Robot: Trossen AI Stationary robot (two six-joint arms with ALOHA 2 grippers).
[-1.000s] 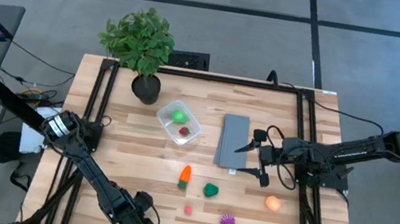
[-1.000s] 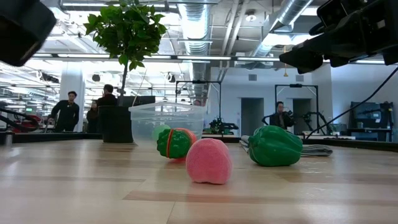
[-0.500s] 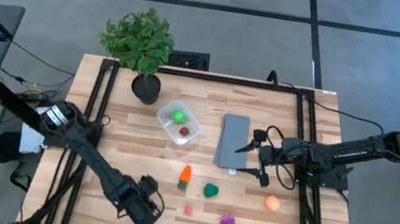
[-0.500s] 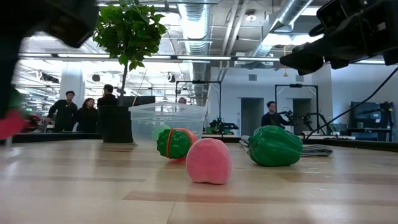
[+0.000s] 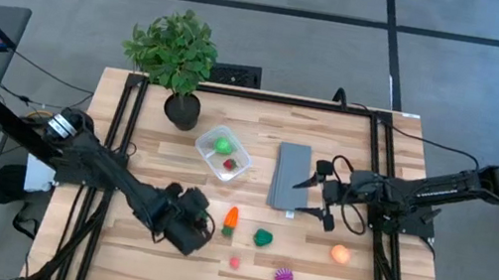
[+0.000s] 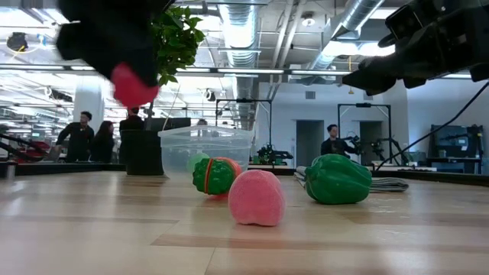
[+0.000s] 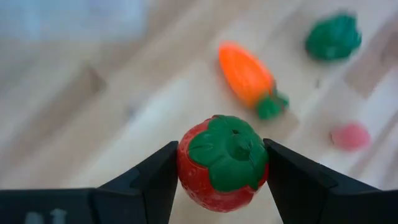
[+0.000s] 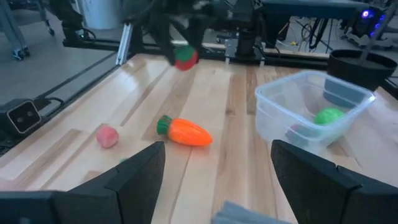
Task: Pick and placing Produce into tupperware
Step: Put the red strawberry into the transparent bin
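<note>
Carrying a red toy strawberry with a green leafy cap, the left gripper is clenched on it above the wooden table, at about seven o'clock from the small clear plastic tupperware. That container is sitting near the table's twelve o'clock edge, just at four o'clock of the black-potted leafy plant.

The job looks to be partly done. Two pieces are already lying inside the tupperware: a green ball and a red piece. A third, the strawberry, is on its way in the fingers but not yet delivered.

Five pieces are waiting on the boards, all toward six o'clock of the container: one orange carrot with a green top, one dark green pepper-like piece, one small pink piece, one spiky purple ball and one orange ball. That is making eight pieces of produce in all, one tupperware, one plant and one flat grey rectangular slab lying at three o'clock of the container.

The right gripper is hanging over the slab's three o'clock edge with its fingers parted and nothing between them, waiting. In my judgement roughly a third of the work is finished once this strawberry goes in.
</note>
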